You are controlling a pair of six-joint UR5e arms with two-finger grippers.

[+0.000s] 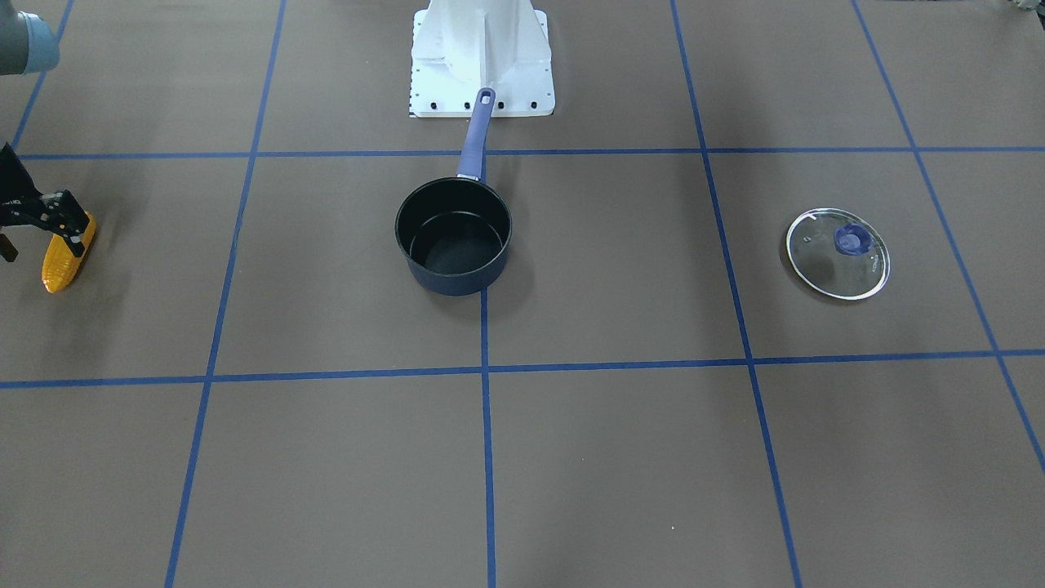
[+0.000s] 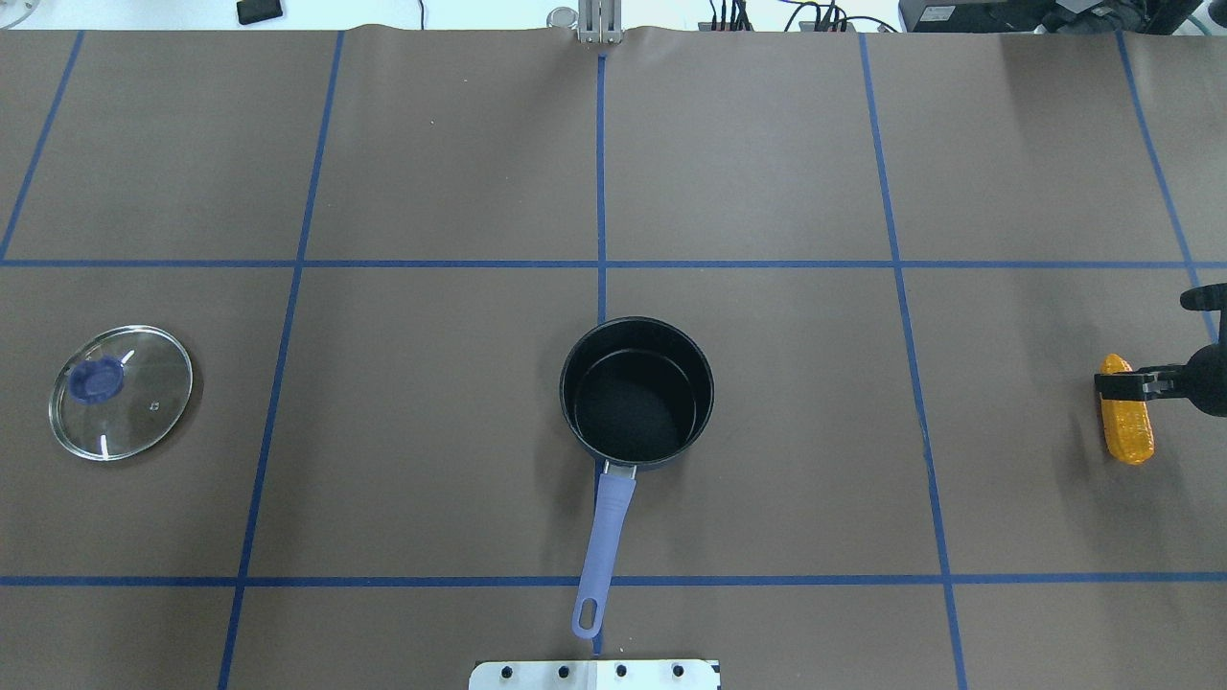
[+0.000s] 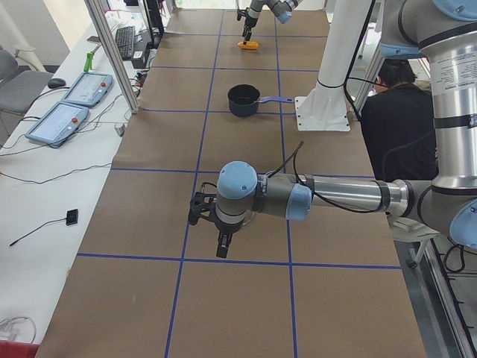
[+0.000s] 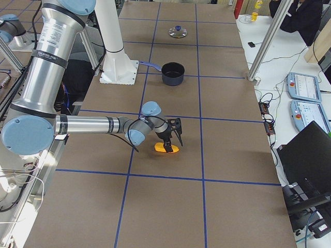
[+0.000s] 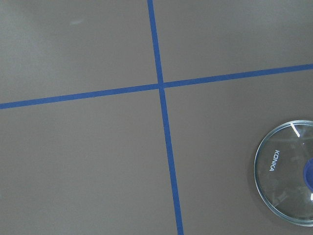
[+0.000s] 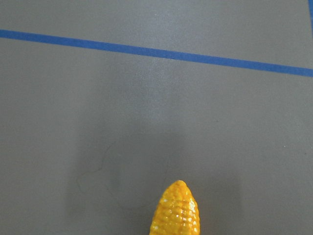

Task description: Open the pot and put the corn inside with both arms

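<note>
The corn (image 1: 67, 263) lies flat on the brown table at the robot's far right, and also shows in the overhead view (image 2: 1129, 433) and the right wrist view (image 6: 177, 211). My right gripper (image 1: 44, 245) stands over the corn's far end with its fingers apart; one finger (image 2: 1123, 383) crosses the cob. The dark pot (image 1: 457, 282) with a purple handle stands open and empty at the table's middle. Its glass lid (image 2: 120, 391) lies flat at the robot's far left. My left gripper (image 3: 221, 245) hovers above the table near the lid; it is open.
The white base pedestal (image 1: 482, 57) stands just behind the pot's handle (image 1: 477, 131). Blue tape lines mark a grid on the table. The lid (image 5: 288, 181) sits at the right edge of the left wrist view. Control tablets and cables lie on a side bench (image 3: 78, 89).
</note>
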